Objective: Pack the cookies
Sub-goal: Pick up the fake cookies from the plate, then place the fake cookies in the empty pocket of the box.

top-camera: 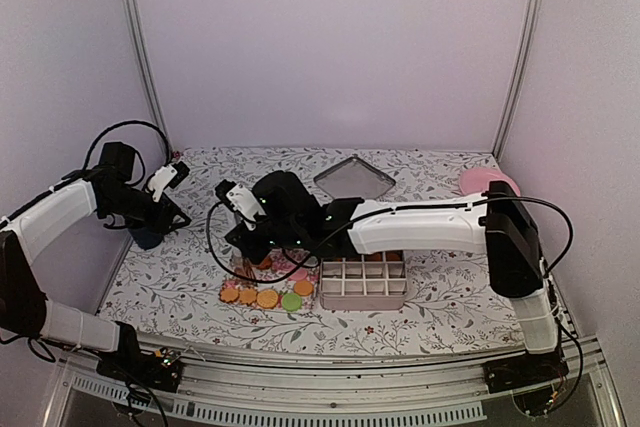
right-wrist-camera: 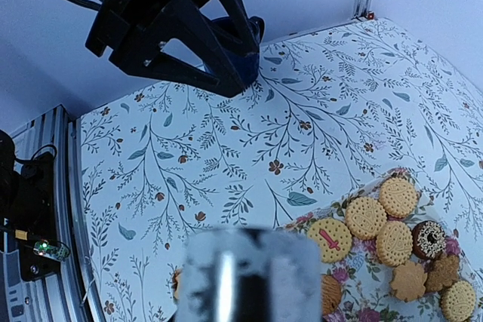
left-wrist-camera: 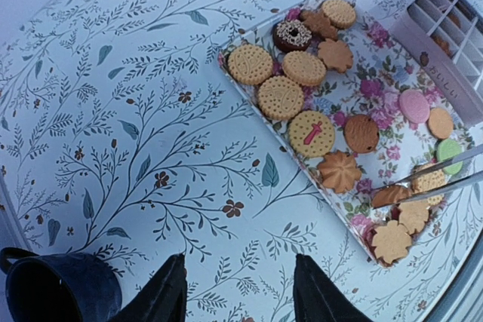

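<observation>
The cookies (left-wrist-camera: 312,133) lie on a floral tray (left-wrist-camera: 364,87): mostly golden rounds, with a pink one, a green one and a chocolate ring. From above, cookies (top-camera: 266,298) show at the tray's near edge. My right gripper (top-camera: 250,243) hangs over the tray, shut on metal tongs (right-wrist-camera: 249,277) that fill the bottom of its own view as a blur. The tong tips (left-wrist-camera: 434,180) sit on either side of a brown cookie (left-wrist-camera: 387,196). My left gripper (left-wrist-camera: 240,280) is open over bare tablecloth left of the tray, with nothing between its fingers.
A white box with dividers (top-camera: 365,282) stands just right of the tray. A dark blue cup (left-wrist-camera: 60,289) sits beside my left gripper. A grey square lid (top-camera: 353,179) and a pink plate (top-camera: 485,182) lie at the back. The right arm spans the table's middle.
</observation>
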